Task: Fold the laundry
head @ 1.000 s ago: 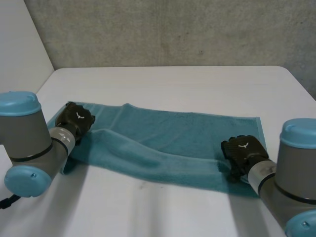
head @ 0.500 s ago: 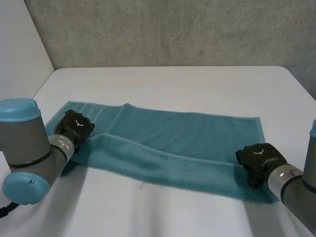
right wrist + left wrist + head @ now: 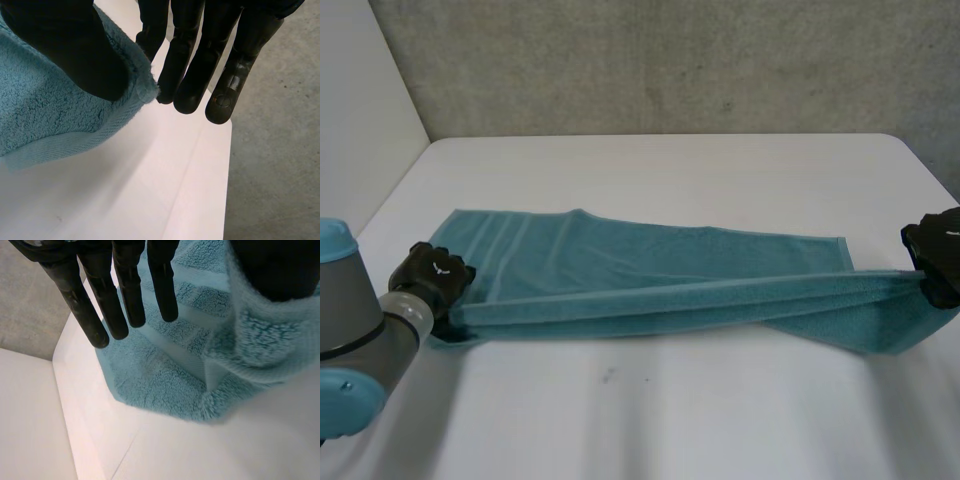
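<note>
Across the middle of the white desk (image 3: 670, 170): long teal terry-cloth towel (image 3: 650, 265), laid lengthwise, far half flat, near long edge raised off the surface and drawn into a tight ridge between both hands.

At the near left corner, left hand (image 3: 432, 275) open, its thumb hooked in a bunched fold, with cloth wadded against the thumb (image 3: 275, 265) and fingers (image 3: 125, 290) straight and hanging clear above the flat striped part. At the right end, right hand (image 3: 940, 250) pinching the hemmed corner between its thumb and straight fingertips, the rest of the cloth drooping below.

Judged by look: soft, limp, fairly light, not fragile. Thick looped pile, so plenty of friction and little risk of slipping from a firm pinch. No stiffness of its own, so likely to sag or crumple wherever unsupported. Best taken at corners or along the woven hem, both ends at once, with tension kept so the edge travels straight.

Hard to make out: the exact spot where the left thumb hooks the cloth, hidden in the fold. Right hand partly cut off in the head view. Desk strip under the raised edge shadowed. Single layer or already doubled, impossible to tell.
</note>
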